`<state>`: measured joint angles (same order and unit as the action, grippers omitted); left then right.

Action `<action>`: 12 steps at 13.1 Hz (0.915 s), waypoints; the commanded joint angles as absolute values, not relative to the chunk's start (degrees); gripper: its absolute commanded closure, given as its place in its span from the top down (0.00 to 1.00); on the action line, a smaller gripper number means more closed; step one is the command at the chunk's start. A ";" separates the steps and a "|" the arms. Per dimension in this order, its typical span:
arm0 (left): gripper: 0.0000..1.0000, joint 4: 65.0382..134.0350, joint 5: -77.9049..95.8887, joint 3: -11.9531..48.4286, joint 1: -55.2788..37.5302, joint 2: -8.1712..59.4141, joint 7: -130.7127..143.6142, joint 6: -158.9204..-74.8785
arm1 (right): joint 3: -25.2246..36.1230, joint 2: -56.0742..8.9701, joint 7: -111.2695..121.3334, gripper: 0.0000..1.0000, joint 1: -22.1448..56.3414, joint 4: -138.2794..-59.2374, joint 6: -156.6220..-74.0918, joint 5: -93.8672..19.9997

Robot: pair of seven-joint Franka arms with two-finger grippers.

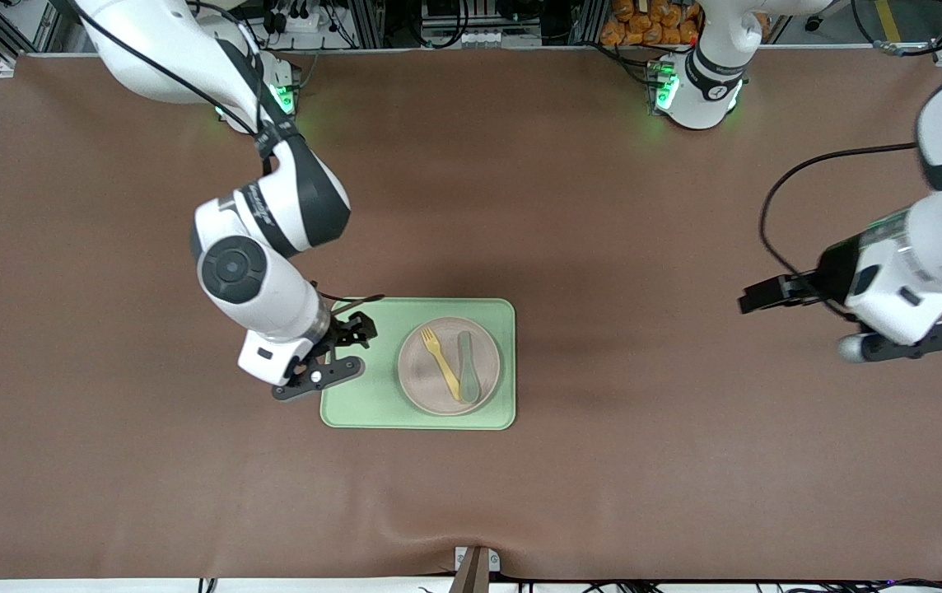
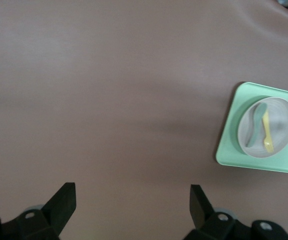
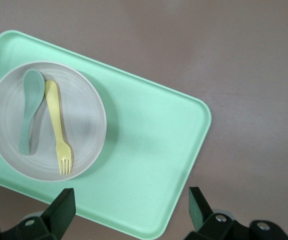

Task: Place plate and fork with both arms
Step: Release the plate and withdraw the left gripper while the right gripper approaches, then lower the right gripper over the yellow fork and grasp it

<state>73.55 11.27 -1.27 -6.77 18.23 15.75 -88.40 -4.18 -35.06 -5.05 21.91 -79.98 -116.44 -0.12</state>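
Observation:
The pale plate (image 1: 420, 380) sits on the light-green tray (image 1: 356, 403), at the tray's end toward the left arm. The yellow fork (image 1: 441, 362) lies on the plate beside a grey-green spoon (image 1: 468, 377). My right gripper (image 1: 316, 379) is open and empty, over the tray's edge at the right arm's end. Its wrist view shows the plate (image 3: 83, 120), the fork (image 3: 57, 125), the tray (image 3: 149, 150) and the gripper (image 3: 129, 210). My left gripper (image 1: 903, 346) is open and empty over bare table toward the left arm's end; it also shows in the left wrist view (image 2: 132, 205).
The spoon also shows in the right wrist view (image 3: 28, 110). The left wrist view shows the tray (image 2: 231, 145) with the plate (image 2: 284, 125) and fork (image 2: 267, 132) farther off. Brown cloth (image 1: 603, 461) covers the table.

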 commanded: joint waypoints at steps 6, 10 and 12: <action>1.00 84.45 0.53 -0.35 -5.01 5.81 13.01 -89.21 | -3.78 -44.28 -10.28 0.87 27.77 -77.34 -128.39 -0.35; 1.00 93.31 0.35 -0.18 -4.39 -1.47 11.96 -93.32 | -3.69 -46.57 -11.76 0.72 30.31 -77.34 -132.00 -0.09; 1.00 95.71 0.09 -0.18 -4.74 -3.25 8.72 -94.83 | -3.60 -48.33 -13.27 0.69 30.93 -77.17 -134.11 0.00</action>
<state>90.47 1.50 -0.62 -4.77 0.88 11.46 -92.32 -4.18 -45.88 -11.60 29.88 -79.43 -132.68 -0.14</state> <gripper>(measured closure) 0.000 0.286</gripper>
